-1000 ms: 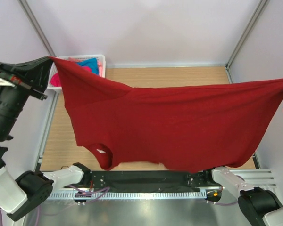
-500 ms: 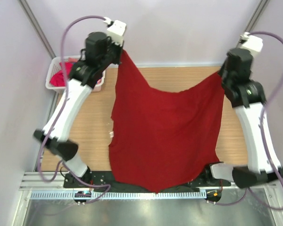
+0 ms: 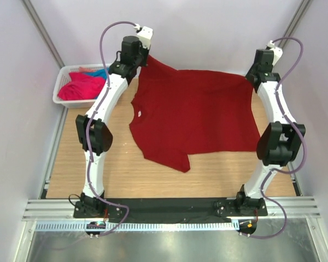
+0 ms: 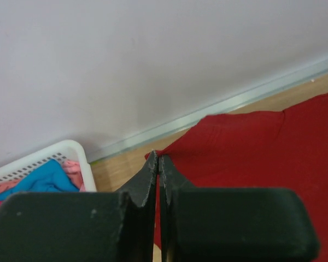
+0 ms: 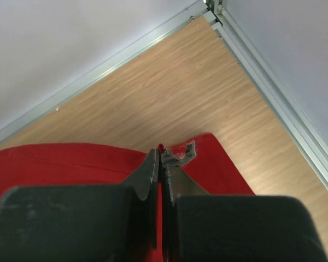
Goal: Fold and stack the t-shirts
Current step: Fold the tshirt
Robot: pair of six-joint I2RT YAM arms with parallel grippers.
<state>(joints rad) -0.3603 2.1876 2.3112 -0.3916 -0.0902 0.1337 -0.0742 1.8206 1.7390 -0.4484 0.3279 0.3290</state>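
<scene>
- Top view: the dark red t-shirt (image 3: 197,117) is held up by its far edge over the bench (image 3: 120,174). It hangs sideways, with the collar end toward the left arm and the hem toward the right arm, so its long axis runs hand to hand. The left hand (image 3: 144,61) and right hand (image 3: 251,76) each hold a far corner, and the rest of the cloth hangs base-side of both. My guess is any fold has to pull back toward the bases.
- Left wrist: the left hand (image 4: 157,159) has its fingers pinched together on a point of red cloth, and the shirt fans out to its right. The white basket (image 4: 71,150) with a turquoise shirt (image 4: 44,177) sits just off to its left.
- Right wrist: the right hand (image 5: 160,152) is clamped on the hem corner. Red cloth shows on both sides of the fingers, mostly to the left, with bare bench beyond.
</scene>
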